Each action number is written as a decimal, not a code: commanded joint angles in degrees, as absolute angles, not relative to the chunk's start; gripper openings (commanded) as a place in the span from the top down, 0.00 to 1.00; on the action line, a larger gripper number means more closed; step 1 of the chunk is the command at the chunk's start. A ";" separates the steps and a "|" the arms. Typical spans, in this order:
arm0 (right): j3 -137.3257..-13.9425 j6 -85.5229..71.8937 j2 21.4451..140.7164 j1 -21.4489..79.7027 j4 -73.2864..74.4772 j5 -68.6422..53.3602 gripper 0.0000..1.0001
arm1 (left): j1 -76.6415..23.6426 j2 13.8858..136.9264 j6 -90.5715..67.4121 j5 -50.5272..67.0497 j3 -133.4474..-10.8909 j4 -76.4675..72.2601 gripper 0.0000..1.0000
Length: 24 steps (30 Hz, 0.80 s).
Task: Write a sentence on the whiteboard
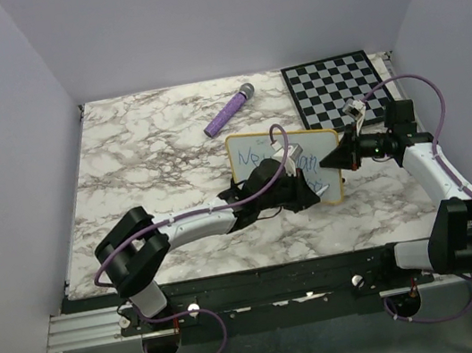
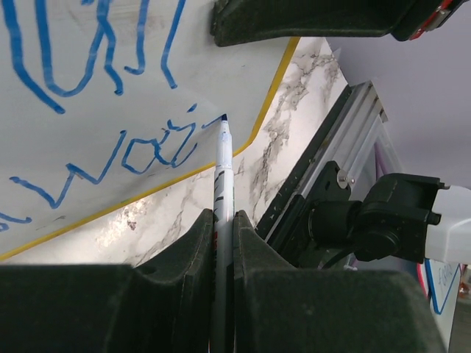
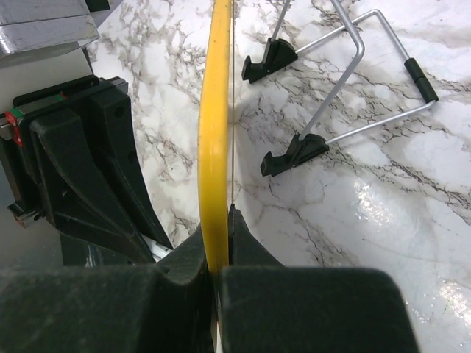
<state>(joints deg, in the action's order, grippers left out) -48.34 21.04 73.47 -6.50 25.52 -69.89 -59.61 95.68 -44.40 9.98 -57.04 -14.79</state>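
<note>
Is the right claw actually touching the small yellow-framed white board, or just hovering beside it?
Touching. The right wrist view shows the right claw pinching the yellow-framed whiteboard at its edge from both sides, with no gap.

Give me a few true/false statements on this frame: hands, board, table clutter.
1. The left hand is shut on a marker, tip at the whiteboard. True.
2. The right hand is open, clear of the board. False: it is shut on the board's yellow frame.
3. The whiteboard is blank. False: it bears blue lettering.
4. A purple cylinder lies on the table beyond the whiteboard. True.
5. The checkered board lies at the far left. False: far right corner.
</note>
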 commanded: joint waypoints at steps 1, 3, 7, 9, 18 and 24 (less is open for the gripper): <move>-48.34 20.74 71.98 -6.59 25.40 -73.04 0.99 | -59.41 97.65 -43.68 9.76 -60.03 -14.50 1.00; -48.34 20.74 71.98 -6.59 25.40 -73.04 0.99 | -59.50 97.65 -43.68 9.93 -60.03 -14.94 1.00; -48.34 20.83 72.07 -6.68 25.40 -72.95 0.99 | -59.50 96.07 -43.86 10.02 -58.71 -15.47 1.00; -48.34 20.83 71.98 -6.68 25.40 -73.04 0.99 | -59.41 94.49 -43.86 9.76 -57.57 -15.64 1.00; -48.34 20.83 71.98 -6.68 25.40 -72.95 0.99 | -59.06 92.81 -43.77 8.35 -56.51 -15.64 1.00; -48.34 20.83 72.16 -6.68 25.40 -73.04 0.99 | -58.97 94.04 -43.86 7.91 -57.30 -15.47 1.00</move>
